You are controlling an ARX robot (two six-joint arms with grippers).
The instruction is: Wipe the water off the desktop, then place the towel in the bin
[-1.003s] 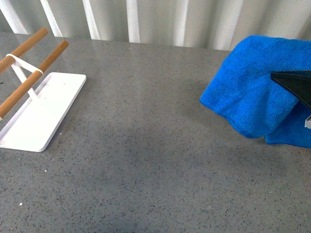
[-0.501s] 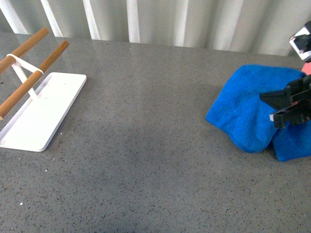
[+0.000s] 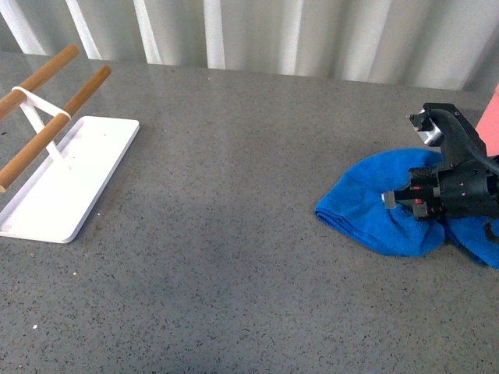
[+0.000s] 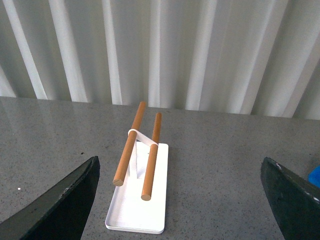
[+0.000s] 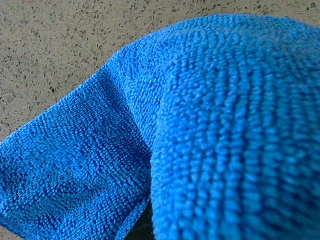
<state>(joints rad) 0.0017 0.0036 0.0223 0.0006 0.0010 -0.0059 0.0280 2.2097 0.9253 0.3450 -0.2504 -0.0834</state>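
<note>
Towel (image 3: 362,210): bunched on desktop (image 3: 234,257), far right, long axis left to right. Right gripper (image 3: 401,199): clamped on its gathered folds, pressing down. Bin (image 3: 493,117): pink sliver just beyond that gripper, at the picture's edge, contents hidden. Left gripper (image 4: 179,165): jaws spread, empty, well apart. Tray (image 3: 93,156): holds only a two-rod rack (image 3: 54,117).

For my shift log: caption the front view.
Right hand grips fluffy blue microfibre towel on speckled grey stone desktop; flat white tray at left.
</note>
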